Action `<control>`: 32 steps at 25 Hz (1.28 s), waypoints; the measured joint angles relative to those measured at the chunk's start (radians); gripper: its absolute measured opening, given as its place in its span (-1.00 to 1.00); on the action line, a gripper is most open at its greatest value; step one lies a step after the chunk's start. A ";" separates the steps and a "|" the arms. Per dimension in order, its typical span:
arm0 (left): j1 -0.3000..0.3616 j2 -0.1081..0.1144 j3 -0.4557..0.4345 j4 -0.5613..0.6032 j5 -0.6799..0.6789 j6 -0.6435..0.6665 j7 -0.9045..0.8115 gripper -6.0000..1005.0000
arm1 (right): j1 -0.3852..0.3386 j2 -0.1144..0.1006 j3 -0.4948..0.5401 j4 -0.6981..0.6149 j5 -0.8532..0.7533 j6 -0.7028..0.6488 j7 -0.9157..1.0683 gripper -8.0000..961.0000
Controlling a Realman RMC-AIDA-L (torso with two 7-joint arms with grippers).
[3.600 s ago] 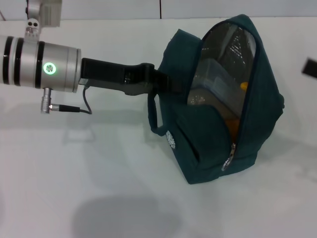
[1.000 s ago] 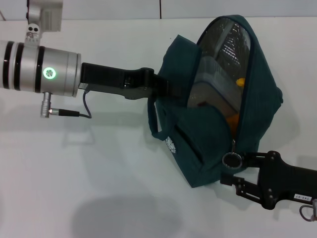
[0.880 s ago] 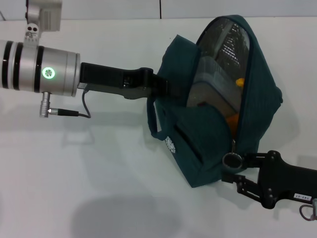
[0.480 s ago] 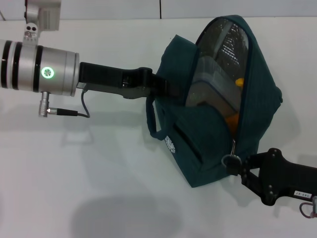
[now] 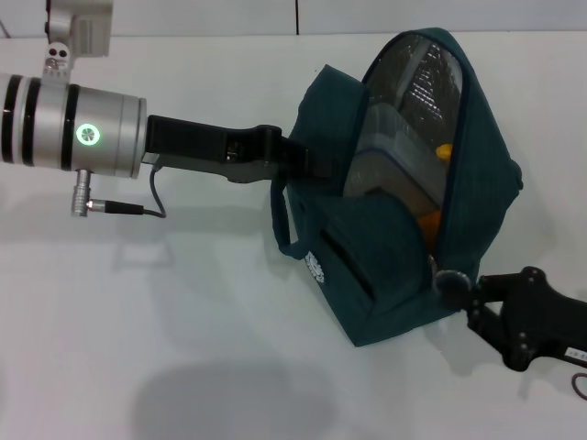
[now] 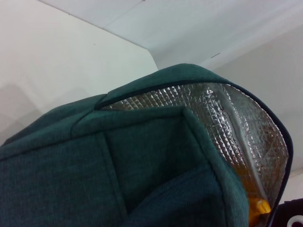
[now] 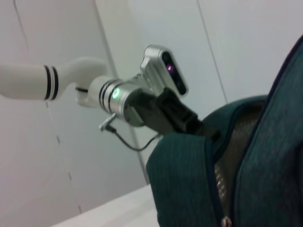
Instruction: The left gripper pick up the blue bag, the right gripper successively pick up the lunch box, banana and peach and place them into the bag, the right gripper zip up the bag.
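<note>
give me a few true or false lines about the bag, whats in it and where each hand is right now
1. The blue bag is zipped fully closed. False: its top gapes open, showing the silver foil lining.
2. The left hand is at the bag's handle side, holding it up. True.
3. The right hand is at the zipper pull low on the bag's near end. True.
4. The lunch box lies on the table beside the bag. False: it sits inside the bag.
5. Something yellow-orange, likely the banana, shows inside the bag. True.
6. The peach is on the table in front of the bag. False: no peach is visible there.
</note>
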 joint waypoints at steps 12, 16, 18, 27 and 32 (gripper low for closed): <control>0.008 -0.001 -0.003 -0.001 0.000 -0.001 0.025 -0.93 | -0.020 -0.003 0.002 -0.014 0.091 -0.110 -0.001 -0.97; 0.012 -0.002 -0.005 -0.002 -0.002 -0.001 0.042 -0.93 | -0.011 -0.003 0.002 -0.014 0.138 -0.145 -0.003 -0.97; 0.014 -0.004 -0.005 -0.002 -0.005 -0.001 0.053 -0.93 | -0.001 -0.001 0.002 -0.014 0.152 -0.155 -0.005 -0.97; 0.037 -0.007 -0.009 -0.002 -0.066 0.000 0.121 -0.89 | 0.046 0.007 -0.010 -0.001 0.181 -0.163 -0.009 -0.97; 0.085 -0.007 -0.008 -0.001 -0.208 0.027 0.203 -0.69 | 0.047 0.009 -0.011 -0.001 0.178 -0.163 -0.009 -0.97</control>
